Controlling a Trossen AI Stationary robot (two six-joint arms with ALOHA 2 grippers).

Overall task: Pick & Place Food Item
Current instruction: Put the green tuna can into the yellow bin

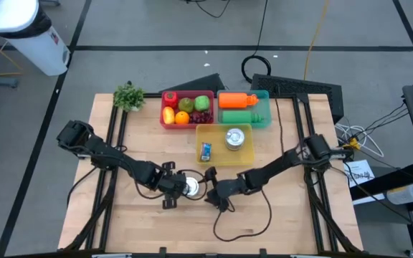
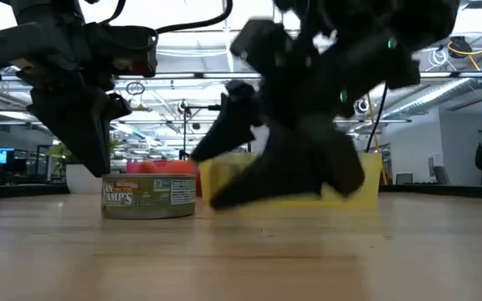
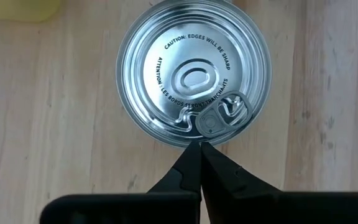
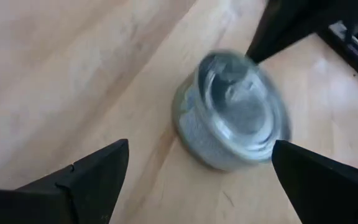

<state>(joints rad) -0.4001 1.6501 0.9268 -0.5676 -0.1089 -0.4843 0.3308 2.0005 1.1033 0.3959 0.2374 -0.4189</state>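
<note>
Can [image 1: 191, 185] upright on bare worktop [image 1: 292, 215], short of yellow tray [image 1: 205, 132]. Left end effector [image 3: 200, 148] pressed together, tips just over the can's pull-tab edge. Right end effector [image 4: 197, 165] spread wide, facing the can, not touching. Step: approach for pick. Next: right fingers straddle the can, close, then lift

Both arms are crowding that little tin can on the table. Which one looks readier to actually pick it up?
Probably the right. The right gripper has its fingers spread wide with the tin can just ahead between them. The left gripper hangs over the same can, but its fingers are pressed together and would have to open first.
</note>
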